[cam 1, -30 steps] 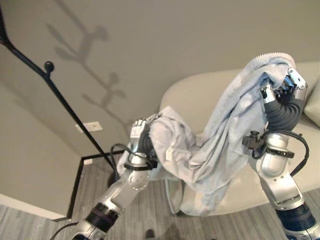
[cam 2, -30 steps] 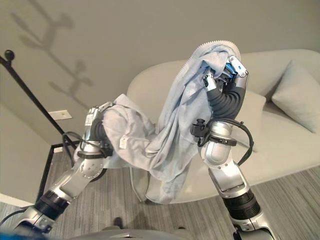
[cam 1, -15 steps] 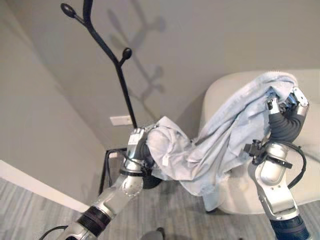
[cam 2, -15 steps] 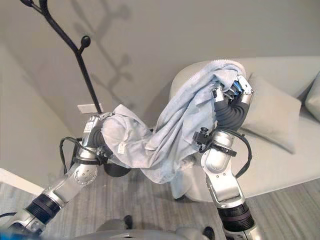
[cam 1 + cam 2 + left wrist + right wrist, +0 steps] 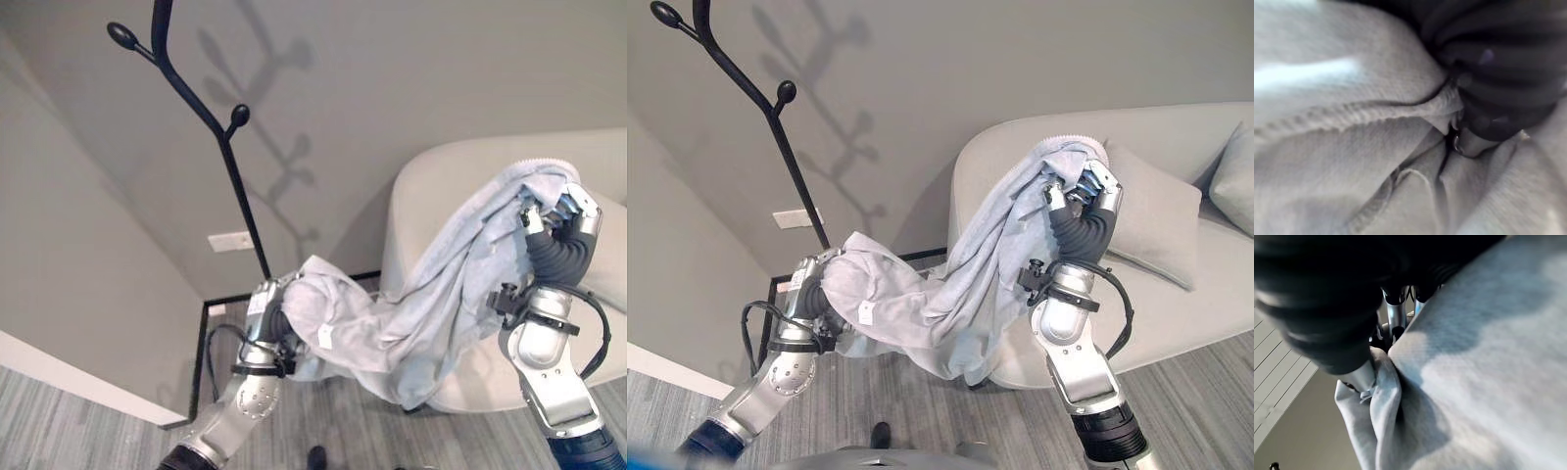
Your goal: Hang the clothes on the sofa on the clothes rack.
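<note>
A pale blue-grey garment [image 5: 431,304] hangs stretched between my two hands, in front of the sofa [image 5: 441,186]. My right hand [image 5: 560,211] is raised by the sofa's back with its fingers curled into one end of the cloth [image 5: 1488,357]. My left hand [image 5: 263,311] is lower, near the foot of the rack. The other end is draped over it and bunched round its thumb [image 5: 1464,144]. The black clothes rack [image 5: 230,157] stands against the wall above the left hand. Its knobbed branches [image 5: 238,116] are bare.
Two grey cushions [image 5: 1156,220] [image 5: 1239,176] lie on the sofa seat. A white wall socket [image 5: 230,241] sits beside the rack pole. The wall makes a corner at the left, and grey plank flooring [image 5: 1205,392] runs in front of the sofa.
The whole view has swung left, so the rack's top branches now show. The garment stays stretched between both hands, and both grips look unchanged.
</note>
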Robot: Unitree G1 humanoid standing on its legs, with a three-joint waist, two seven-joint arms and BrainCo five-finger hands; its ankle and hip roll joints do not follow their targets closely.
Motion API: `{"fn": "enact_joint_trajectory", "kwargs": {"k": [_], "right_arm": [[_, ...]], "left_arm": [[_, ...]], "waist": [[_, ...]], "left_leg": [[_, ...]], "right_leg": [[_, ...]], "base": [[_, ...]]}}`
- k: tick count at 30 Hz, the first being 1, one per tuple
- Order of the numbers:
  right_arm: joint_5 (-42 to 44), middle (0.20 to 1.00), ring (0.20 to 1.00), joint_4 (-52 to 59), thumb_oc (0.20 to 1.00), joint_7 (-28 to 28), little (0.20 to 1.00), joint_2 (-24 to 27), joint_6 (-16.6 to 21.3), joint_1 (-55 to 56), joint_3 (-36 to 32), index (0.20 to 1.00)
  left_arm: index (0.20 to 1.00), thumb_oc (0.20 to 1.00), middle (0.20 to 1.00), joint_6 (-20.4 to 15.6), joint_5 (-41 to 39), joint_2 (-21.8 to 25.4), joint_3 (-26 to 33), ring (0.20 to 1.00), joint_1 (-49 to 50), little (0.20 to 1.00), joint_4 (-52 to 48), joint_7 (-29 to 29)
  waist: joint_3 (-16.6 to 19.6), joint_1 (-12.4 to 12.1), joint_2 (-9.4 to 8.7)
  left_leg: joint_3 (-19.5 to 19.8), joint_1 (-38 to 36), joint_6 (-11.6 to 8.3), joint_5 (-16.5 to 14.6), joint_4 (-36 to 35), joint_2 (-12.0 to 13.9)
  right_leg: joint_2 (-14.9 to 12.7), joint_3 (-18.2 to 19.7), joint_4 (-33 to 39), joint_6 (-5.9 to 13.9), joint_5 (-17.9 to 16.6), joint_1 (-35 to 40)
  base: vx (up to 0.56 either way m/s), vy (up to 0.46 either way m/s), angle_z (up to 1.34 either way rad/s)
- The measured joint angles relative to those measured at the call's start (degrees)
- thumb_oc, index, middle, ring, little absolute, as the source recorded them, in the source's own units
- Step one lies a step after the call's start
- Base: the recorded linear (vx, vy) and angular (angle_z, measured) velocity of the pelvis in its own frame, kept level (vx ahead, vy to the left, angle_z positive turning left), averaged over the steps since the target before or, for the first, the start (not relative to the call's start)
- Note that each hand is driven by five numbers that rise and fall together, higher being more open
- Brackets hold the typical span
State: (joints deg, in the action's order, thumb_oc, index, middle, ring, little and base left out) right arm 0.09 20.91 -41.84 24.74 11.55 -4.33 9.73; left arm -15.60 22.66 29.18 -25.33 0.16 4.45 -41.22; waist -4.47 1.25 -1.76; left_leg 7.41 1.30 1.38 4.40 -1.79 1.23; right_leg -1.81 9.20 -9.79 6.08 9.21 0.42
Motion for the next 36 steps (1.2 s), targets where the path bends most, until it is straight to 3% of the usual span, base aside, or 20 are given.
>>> {"fn": "enact_joint_trajectory", "kwargs": {"k": [8, 9, 11, 13, 15, 16, 17, 19, 21, 22, 24, 25, 26, 27, 30, 31, 34, 36], "right_arm": [[2.7, 0.200, 0.200, -3.1, 0.200, 2.4, 0.200, 0.9, 0.3, 3.2, 0.9, 0.200], [2.7, 0.200, 0.200, -3.5, 0.200, 2.5, 0.200, 2.0, 0.3, 3.4, 0.9, 0.200], [2.8, 0.200, 0.200, -3.6, 0.200, 2.8, 0.200, 2.2, 0.2, 3.4, 1.0, 0.200], [2.8, 0.200, 0.200, -3.5, 0.200, 2.8, 0.200, 2.3, 0.2, 3.4, 1.1, 0.200], [3.2, 0.200, 0.200, -3.0, 0.200, 2.7, 0.200, 3.1, 0.3, 3.3, 1.1, 0.200], [3.3, 0.200, 0.200, -3.2, 0.200, 2.2, 0.200, 3.5, 0.5, 3.2, 1.1, 0.200], [3.6, 0.200, 0.200, -3.4, 0.200, 2.1, 0.200, 3.4, 0.4, 3.4, 2.0, 0.200], [4.5, 0.200, 0.200, -3.8, 0.200, 2.2, 0.200, 3.3, 0.4, 2.6, 2.5, 0.200], [5.2, 0.200, 0.200, -4.0, 0.200, 1.6, 0.200, 1.6, 0.4, 0.5, 2.2, 0.200], [5.3, 0.200, 0.200, -4.0, 0.200, 1.6, 0.200, 0.6, 0.5, 0.3, 2.0, 0.200], [5.4, 0.200, 0.200, -3.9, 0.200, 1.6, 0.200, 0.8, 0.5, 0.0, 1.6, 0.200], [5.4, 0.200, 0.200, -3.7, 0.200, 1.6, 0.200, 1.4, 0.7, -0.1, 1.2, 0.200], [5.5, 0.200, 0.200, -4.1, 0.200, 1.6, 0.200, 1.3, 0.9, 0.4, 1.0, 0.200], [5.5, 0.200, 0.200, -4.0, 0.200, 2.0, 0.200, 1.0, 0.8, 1.1, 1.1, 0.200], [5.4, 0.200, 0.200, -4.0, 0.200, 3.1, 0.200, 0.3, 0.3, 1.0, 1.3, 0.200], [5.4, 0.200, 0.200, -4.0, 0.200, 3.6, 0.200, -0.6, -0.1, 1.0, 1.3, 0.200], [5.1, 0.200, 0.200, -3.8, 0.200, 3.7, 0.200, -2.3, -0.8, 1.2, 1.3, 0.200], [4.9, 0.200, 0.200, -3.9, 0.200, 3.9, 0.200, -2.4, -1.0, 1.2, 1.3, 0.200]], "left_arm": [[0.200, 0.200, 0.200, -0.1, -4.2, -4.8, 0.9, 0.200, 3.3, 0.200, -1.0, 0.4], [0.200, 0.200, 0.200, -0.1, -5.1, -5.4, 0.9, 0.200, 3.2, 0.200, -1.1, 0.7], [0.200, 0.200, 0.200, 0.0, -6.6, -5.3, 0.9, 0.200, 3.6, 0.200, -1.1, 0.9], [0.200, 0.200, 0.200, 0.0, -6.8, -5.2, 0.9, 0.200, 3.4, 0.200, -1.1, 1.0], [0.200, 0.200, 0.200, -0.1, -6.8, -5.7, 0.7, 0.200, 3.3, 0.200, -1.3, 1.0], [0.200, 0.200, 0.200, -0.1, -6.8, -5.9, 0.5, 0.200, 2.4, 0.200, -1.1, 1.1], [0.200, 0.200, 0.200, -0.1, -6.8, -5.8, 0.8, 0.200, 2.2, 0.200, -1.3, 1.1], [0.200, 0.200, 0.200, 0.0, -6.8, -5.0, 0.8, 0.200, 1.6, 0.200, -1.3, 1.1], [0.200, 0.200, 0.200, 0.0, -6.8, -4.0, 0.7, 0.200, 0.0, 0.200, -0.9, 1.0], [0.200, 0.200, 0.200, 0.0, -6.7, -3.7, 0.7, 0.200, -0.7, 0.200, -0.2, 1.0], [0.200, 0.200, 0.200, -0.1, -6.7, -3.9, 0.7, 0.200, -0.9, 0.200, 0.4, 1.0], [0.200, 0.200, 0.200, -0.1, -6.7, -4.1, 0.4, 0.200, -1.0, 0.200, 0.4, 0.9], [0.200, 0.200, 0.200, -0.1, -6.7, -4.3, 0.4, 0.200, -1.0, 0.200, 1.1, 0.9], [0.200, 0.200, 0.200, -0.1, -6.5, -2.9, 0.2, 0.200, -1.3, 0.200, 1.4, 0.9], [0.200, 0.200, 0.200, 0.1, -6.0, 1.7, 0.4, 0.200, -2.9, 0.200, 1.9, 1.0], [0.200, 0.200, 0.200, 0.1, -5.6, 3.2, 0.7, 0.200, -3.1, 0.200, 1.9, 1.0], [0.200, 0.200, 0.200, 0.2, -5.3, 4.1, 1.4, 0.200, -3.1, 0.200, 2.0, 1.0], [0.200, 0.200, 0.200, 0.2, -5.2, 4.2, 1.5, 0.200, -2.9, 0.200, 1.9, 1.1]], "waist": [[0.3, -0.2, 2.32], [0.5, 0.0, 3.00], [0.1, -0.6, 2.19], [0.1, -0.6, 1.32], [1.2, -0.3, 2.40], [1.5, 0.2, 2.86], [2.1, 0.0, 1.75], [1.9, -0.1, -0.02], [0.9, -0.3, -2.21], [0.6, -0.3, -2.73], [0.9, -0.3, -1.22], [1.3, -0.1, 0.97], [1.2, -0.1, 0.79], [0.9, -0.4, -0.56], [0.3, -0.3, -2.24], [0.3, -0.8, -2.77], [0.2, -0.7, -3.22], [0.2, -1.1, -3.24]], "left_leg": [[1.2, 3.9, -0.20, -0.2, 5.6, 0.5], [0.7, 4.7, -0.70, -1.8, 5.2, 0.9], [-0.4, 4.6, -4.62, -5.7, 4.9, 1.2], [-0.5, 4.6, -3.21, -6.1, 7.0, 0.1], [0.2, 4.5, -2.62, -6.6, 7.5, 0.9], [-0.4, 4.8, -3.42, -5.3, 6.7, 1.6], [-1.1, 4.2, -2.03, -3.8, 5.0, 1.0], [-0.8, 4.6, -2.34, -2.5, 3.8, 0.8], [1.2, 7.5, -2.89, -3.0, 7.9, 0.3], [3.1, 7.8, -2.96, -3.1, 8.3, 0.9], [2.7, 6.8, -2.61, -2.8, 6.2, 3.5], [2.9, 5.9, -2.38, -2.6, 5.2, 5.0], [2.3, 4.8, -6.87, -2.1, 4.3, 3.9], [0.7, 4.5, -5.73, -2.6, 4.5, 0.6], [-2.1, 4.7, -3.65, -2.0, 3.8, -3.0], [-2.9, 4.6, -2.60, -2.4, 3.8, -3.9], [-4.3, 2.3, -0.58, -2.2, 1.4, -4.9], [-5.0, -0.1, 0.29, -1.4, -1.4, -4.8]], "right_leg": [[1.6, -4.7, -6.6, -3.57, 3.6, -1.9], [1.5, -5.8, -8.7, -4.33, 4.5, -3.5], [0.6, -5.8, -9.5, -4.90, 4.7, -4.3], [-1.2, -5.9, -9.6, -5.39, 4.4, -4.4], [-1.2, -5.5, -10.0, -4.81, 4.7, -4.7], [-0.6, -5.9, -11.2, -4.43, 5.2, -5.5], [-1.1, -5.1, -12.4, -3.68, 5.2, -6.7], [-1.6, -5.1, -12.6, -3.43, 5.4, -7.6], [-3.0, -5.5, -8.9, -3.67, 3.8, -6.5], [-3.6, -5.4, -5.8, -2.58, 2.2, -4.3], [-4.4, -5.5, -1.4, -1.52, 1.1, -0.5], [-4.1, -5.3, -0.9, -0.05, 1.4, 0.4], [-5.4, -4.1, -1.0, 0.73, 1.4, 0.9], [-8.7, -2.1, -0.5, 0.89, 1.4, 0.6], [-12.8, 0.2, 3.0, 1.73, -1.1, 0.7], [-13.6, 1.2, 3.4, 3.45, -2.6, 0.4], [-14.6, 2.9, 2.6, 3.69, -5.6, 0.3], [-14.6, 3.1, 1.6, 4.47, -5.7, -0.3]], "base": [[0.01, 0.001, 0.34], [0.02, 0.067, 0.39], [0.03, 0.063, 0.12], [0.05, 0.086, -0.01], [0.05, 0.118, 0.04], [0.01, 0.095, 0.08], [0.08, 0.167, 0.03], [0.12, 0.268, 0.03], [0.17, 0.431, 0.04], [0.15, 0.391, -0.04], [0.10, 0.288, -0.07], [0.11, 0.345, -0.13], [0.13, 0.468, -0.24], [0.07, 0.361, -0.25], [0.05, 0.348, -0.30], [0.05, 0.320, -0.28], [0.03, 0.212, -0.24], [0.02, 0.162, -0.18]]}}
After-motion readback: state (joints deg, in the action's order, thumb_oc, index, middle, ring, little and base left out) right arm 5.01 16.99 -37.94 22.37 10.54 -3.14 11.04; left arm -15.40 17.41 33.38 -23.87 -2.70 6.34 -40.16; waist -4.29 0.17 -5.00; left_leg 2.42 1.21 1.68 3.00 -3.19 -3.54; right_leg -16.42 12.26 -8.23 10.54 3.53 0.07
